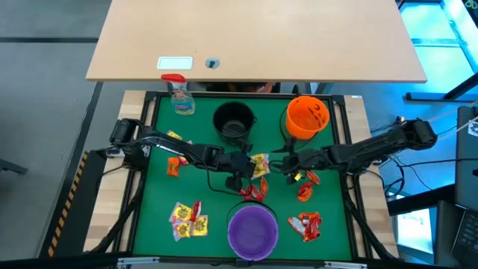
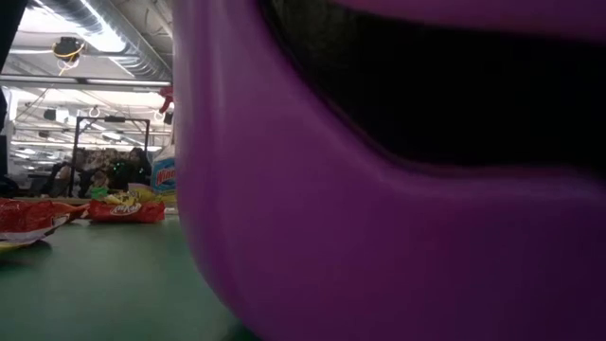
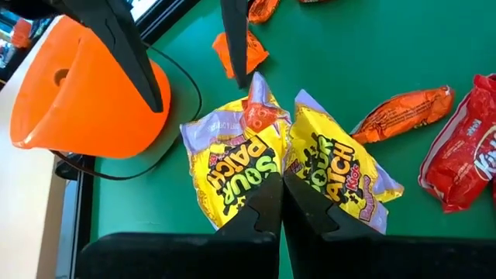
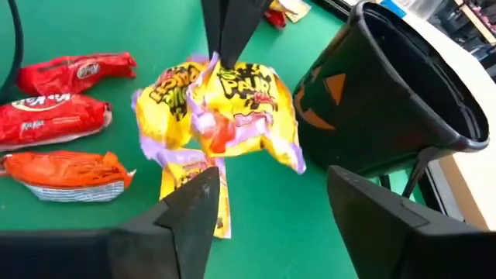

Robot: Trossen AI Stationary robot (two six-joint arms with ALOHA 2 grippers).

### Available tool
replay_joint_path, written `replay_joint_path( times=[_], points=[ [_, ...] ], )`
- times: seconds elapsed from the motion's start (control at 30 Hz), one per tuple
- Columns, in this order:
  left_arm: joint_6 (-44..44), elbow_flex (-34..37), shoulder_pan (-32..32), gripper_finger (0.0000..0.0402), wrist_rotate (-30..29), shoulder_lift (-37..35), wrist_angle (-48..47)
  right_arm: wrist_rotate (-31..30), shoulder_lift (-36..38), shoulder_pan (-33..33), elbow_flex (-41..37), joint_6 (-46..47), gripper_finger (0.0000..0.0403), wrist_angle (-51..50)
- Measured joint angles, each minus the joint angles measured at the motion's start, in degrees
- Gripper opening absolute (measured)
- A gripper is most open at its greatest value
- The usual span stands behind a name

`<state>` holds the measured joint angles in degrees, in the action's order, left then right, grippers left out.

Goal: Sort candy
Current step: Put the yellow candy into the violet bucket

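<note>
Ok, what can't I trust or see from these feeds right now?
- Low view: the purple bowl sits against the lens and blocks most of the table, including both arms.
- High view: print on the candy packets is too small to read.
- High view: the black bucket interior is too dark to tell if it holds candy.

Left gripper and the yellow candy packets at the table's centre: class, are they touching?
Touching. The left wrist view shows the left gripper shut on the yellow candy packets, its fingers pinching their edges.
</note>
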<state>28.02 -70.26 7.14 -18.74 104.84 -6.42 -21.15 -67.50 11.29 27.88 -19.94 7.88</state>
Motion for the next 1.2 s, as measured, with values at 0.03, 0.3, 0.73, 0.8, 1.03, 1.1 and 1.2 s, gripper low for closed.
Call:
replay_joint_path(
  times=[0.03, 0.3, 0.73, 0.8, 1.03, 1.1, 1.2],
  points=[
    [-0.06, -0.37, 0.00, 0.0000, 0.02, 0.02, -0.29, 0.12, -0.28, 0.00, -0.02, -0.29, 0.0240, 0.71],
    [0.65, -1.11, -0.11, 0.0000, 1.71, 0.02, -0.76, 0.62, -3.92, 1.15, 0.00, -6.81, 0.0237, 9.35],
    [1.08, -1.16, -0.13, 0.0000, 2.35, 0.02, -0.63, -0.35, -10.23, 1.18, 0.00, -9.38, 0.0236, 15.89],
    [1.11, -1.16, -0.13, 0.0000, 2.33, 0.02, -0.64, -0.95, -10.36, 1.18, 0.00, -10.14, 0.0229, 16.26],
    [1.11, -1.18, -0.15, 0.0000, 2.31, 0.02, -0.67, -1.73, -10.34, 1.18, 0.00, -10.49, 0.0129, 16.40],
    [1.12, -1.18, -0.15, 0.0000, 2.33, 0.02, -0.69, -1.58, -10.34, 1.18, 0.00, -10.49, 0.0092, 16.43],
    [1.11, -1.18, -0.15, 0.0000, 2.29, 0.02, -0.78, -1.42, -10.34, 1.18, 0.00, -10.47, 0.0039, 16.51]
  ],
)
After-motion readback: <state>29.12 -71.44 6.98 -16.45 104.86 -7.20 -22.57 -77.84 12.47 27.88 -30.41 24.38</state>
